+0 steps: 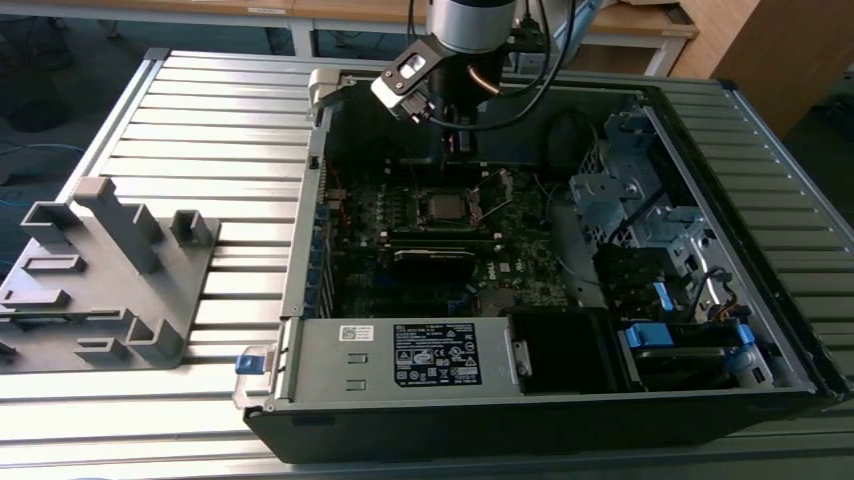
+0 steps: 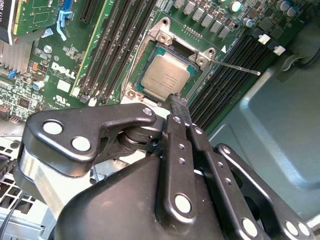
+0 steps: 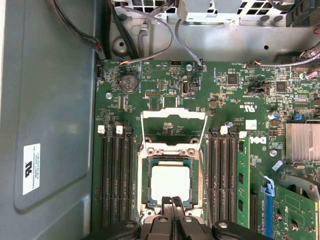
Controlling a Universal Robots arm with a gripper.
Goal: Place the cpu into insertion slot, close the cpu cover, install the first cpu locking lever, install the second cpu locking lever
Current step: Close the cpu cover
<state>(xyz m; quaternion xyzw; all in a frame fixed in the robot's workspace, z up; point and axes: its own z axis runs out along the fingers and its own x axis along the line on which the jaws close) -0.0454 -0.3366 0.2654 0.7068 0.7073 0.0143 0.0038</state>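
The cpu (image 3: 170, 182) sits flat in the socket (image 3: 148, 172) already, and in the first wrist view the gripper (image 3: 172, 201) hangs right at its near edge, fingers pinched together with nothing between them. The cover (image 3: 174, 114) stands flipped open on the opposite side of the socket, straight across the cpu from the fingertips — its hinge edge runs crosswise to that line, cpu near, cover far.
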